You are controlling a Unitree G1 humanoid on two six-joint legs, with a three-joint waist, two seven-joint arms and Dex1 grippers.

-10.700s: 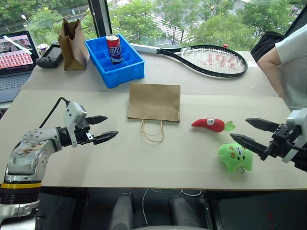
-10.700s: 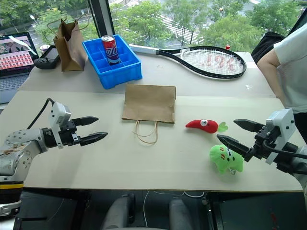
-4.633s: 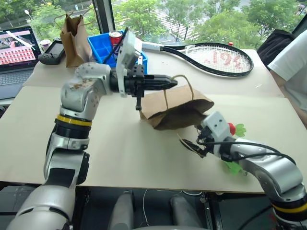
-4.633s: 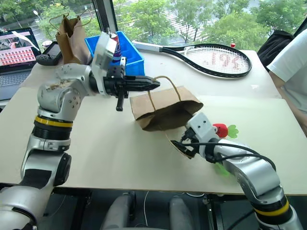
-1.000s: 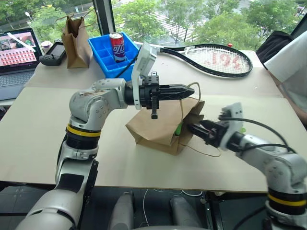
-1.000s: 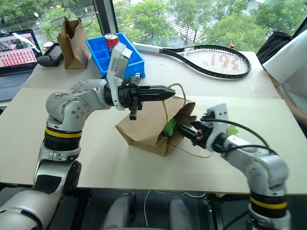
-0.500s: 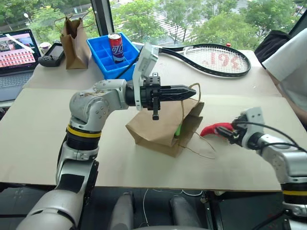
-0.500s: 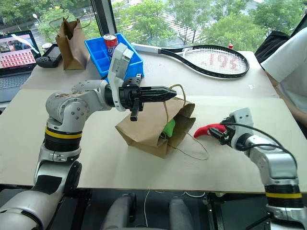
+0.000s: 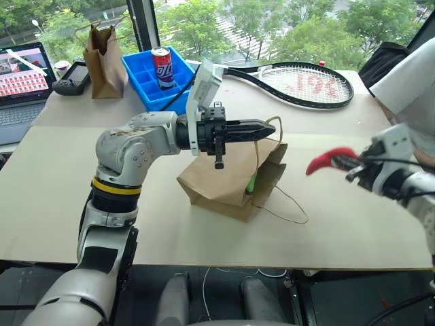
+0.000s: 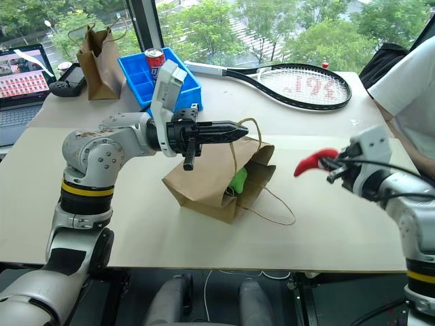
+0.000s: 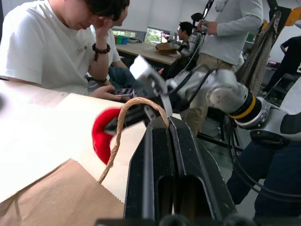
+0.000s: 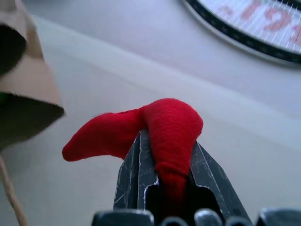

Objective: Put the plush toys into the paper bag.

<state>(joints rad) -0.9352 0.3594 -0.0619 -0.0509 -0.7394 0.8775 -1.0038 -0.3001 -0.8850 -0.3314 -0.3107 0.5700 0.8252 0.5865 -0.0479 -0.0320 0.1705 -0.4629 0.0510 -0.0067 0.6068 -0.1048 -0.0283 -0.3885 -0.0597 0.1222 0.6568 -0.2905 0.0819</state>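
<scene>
Now left gripper clamped on twine handle, holding bag mouth up and open toward right. Green toy sits inside bag mouth. Right gripper pinches red chili, held in air above table, apart from bag, to its right. Second handle lies slack on table.
</scene>
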